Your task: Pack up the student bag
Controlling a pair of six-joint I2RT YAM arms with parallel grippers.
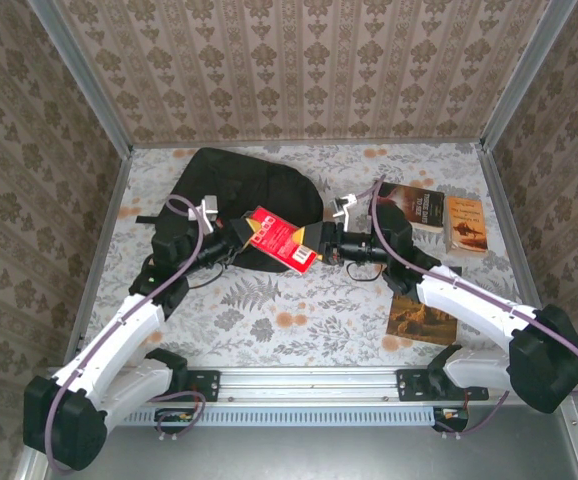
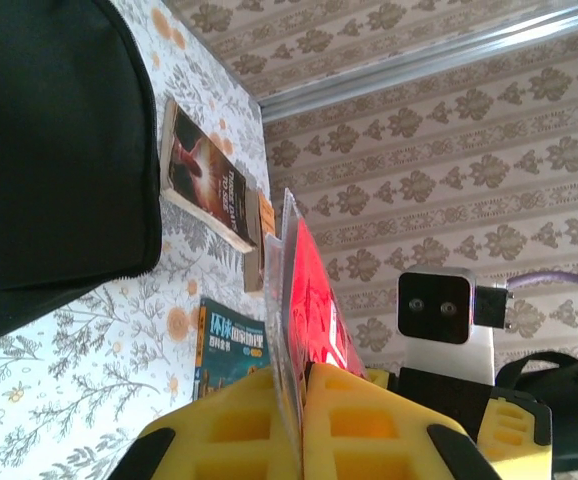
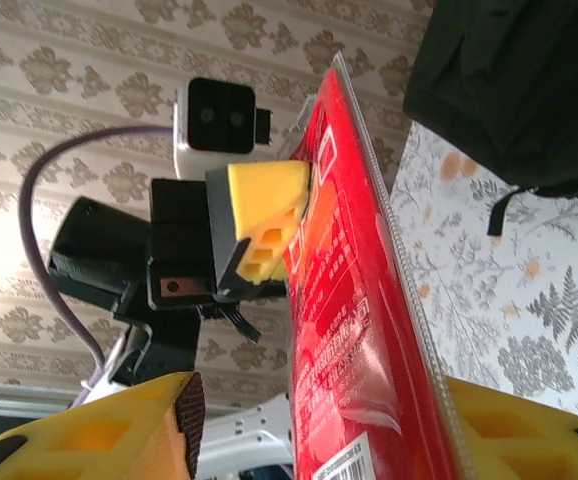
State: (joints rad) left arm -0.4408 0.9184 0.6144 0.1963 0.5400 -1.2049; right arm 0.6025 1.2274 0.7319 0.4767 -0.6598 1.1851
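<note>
The student bag (image 1: 249, 180) lies far on the worktop (image 1: 299, 300), left of centre. Over its near edge a red packet (image 1: 281, 240) is held. The left gripper (image 1: 241, 243) has its jaws clamped on one end, while the right gripper (image 1: 321, 240) has its jaws apart around the other. Bare worktop lies nearer.

We see beige wallpaper with a pale damask pattern (image 1: 299, 70) on all three walls, joined by brushed aluminium corner posts (image 1: 81, 75). The tabletop wears a white cloth printed with grey ferns and orange blooms (image 1: 299, 330). A silver metal rail (image 1: 309, 385) edges its near side. The light is soft and even.
</note>
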